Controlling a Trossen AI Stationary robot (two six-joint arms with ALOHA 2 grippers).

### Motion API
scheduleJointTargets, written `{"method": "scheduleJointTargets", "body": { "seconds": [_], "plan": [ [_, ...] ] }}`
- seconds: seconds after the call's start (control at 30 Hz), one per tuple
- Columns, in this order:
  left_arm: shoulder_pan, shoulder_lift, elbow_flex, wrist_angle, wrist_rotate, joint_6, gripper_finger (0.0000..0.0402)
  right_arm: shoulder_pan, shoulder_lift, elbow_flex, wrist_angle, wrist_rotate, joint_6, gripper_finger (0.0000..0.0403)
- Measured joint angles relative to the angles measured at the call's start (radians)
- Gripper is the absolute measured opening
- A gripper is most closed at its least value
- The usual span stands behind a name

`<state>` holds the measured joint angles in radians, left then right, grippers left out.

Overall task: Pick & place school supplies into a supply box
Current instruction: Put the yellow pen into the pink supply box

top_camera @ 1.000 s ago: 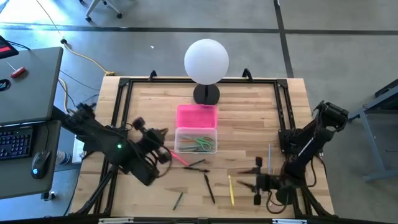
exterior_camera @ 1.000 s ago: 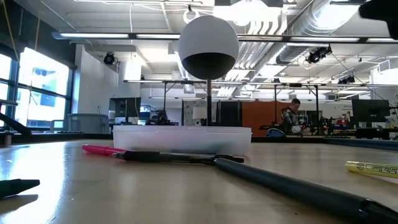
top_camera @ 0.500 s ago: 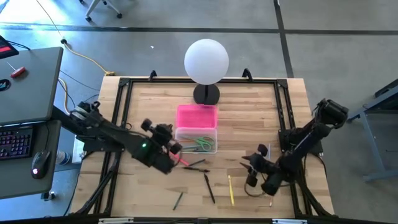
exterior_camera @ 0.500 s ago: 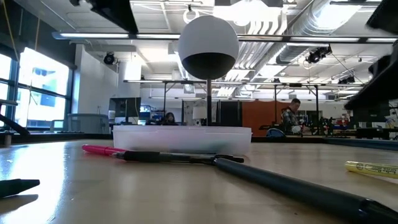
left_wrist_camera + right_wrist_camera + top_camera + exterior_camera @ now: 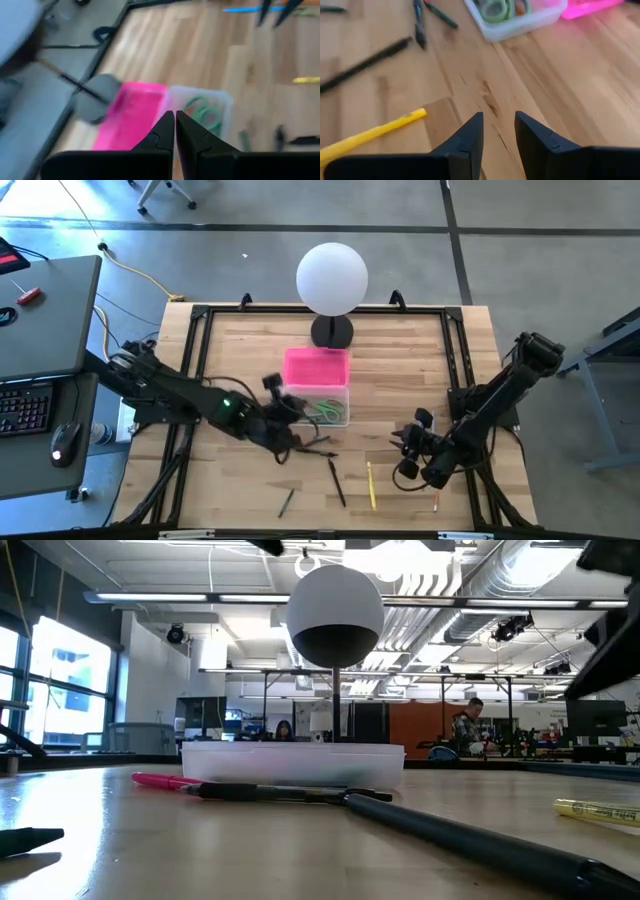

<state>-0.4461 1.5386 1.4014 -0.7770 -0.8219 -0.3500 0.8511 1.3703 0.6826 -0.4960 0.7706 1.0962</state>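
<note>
The clear supply box point(image 5: 315, 406) sits mid-table holding green-handled scissors point(image 5: 205, 110) and some pens; its pink lid point(image 5: 317, 367) lies on the table against its far side. Pens and pencils lie loose in front of it: a pink pen point(image 5: 160, 781), black pens point(image 5: 337, 482), a green pencil point(image 5: 286, 502), a yellow marker point(image 5: 372, 485), and an orange pencil point(image 5: 436, 502). My left gripper point(image 5: 287, 414) is shut and empty above the box's near left corner. My right gripper point(image 5: 408, 457) is open and empty above bare wood, right of the yellow marker point(image 5: 370, 134).
A white globe lamp point(image 5: 332, 278) on a black base stands behind the lid. A black frame point(image 5: 195, 340) runs round the table. A blue pen point(image 5: 245, 8) lies near my right arm. Bare wood shows between the box and my right gripper.
My left gripper has gone toward the table's right, from the left part of the table to the box's near left corner. My right gripper has moved a little toward the far edge and turned, its arm now covering the blue pen in the high view.
</note>
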Motion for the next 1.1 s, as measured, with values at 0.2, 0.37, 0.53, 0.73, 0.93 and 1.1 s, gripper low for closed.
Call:
{"method": "scheduleJointTargets", "body": {
  "seconds": [0.2,0.37,0.53,0.73,0.93,1.1],
  "plan": [
    [0.000,-0.162,0.038,-0.088,-0.108,0.006,0.0046,0.003,-0.051,0.005,0.187,0.130,-0.208,0.0093],
    [0.002,-0.283,0.038,-0.057,-0.208,-0.021,0.0046,-0.097,0.083,-0.010,0.638,0.050,-0.657,0.0102],
    [0.001,-0.318,0.037,-0.046,-0.221,-0.021,0.0046,-0.193,0.220,-0.008,0.840,-0.128,-0.832,0.0129],
    [0.001,-0.317,0.035,-0.074,-0.178,-0.023,0.0046,-0.209,0.219,-0.006,0.835,-0.216,-0.791,0.0158],
    [0.001,-0.294,0.034,-0.115,-0.178,-0.022,0.0046,-0.172,0.200,-0.006,0.762,-0.506,-0.994,0.0161],
    [0.001,-0.286,0.035,-0.117,-0.164,-0.044,0.0046,-0.166,0.205,-0.006,0.793,-0.736,-1.112,0.0157]
  ]
}}
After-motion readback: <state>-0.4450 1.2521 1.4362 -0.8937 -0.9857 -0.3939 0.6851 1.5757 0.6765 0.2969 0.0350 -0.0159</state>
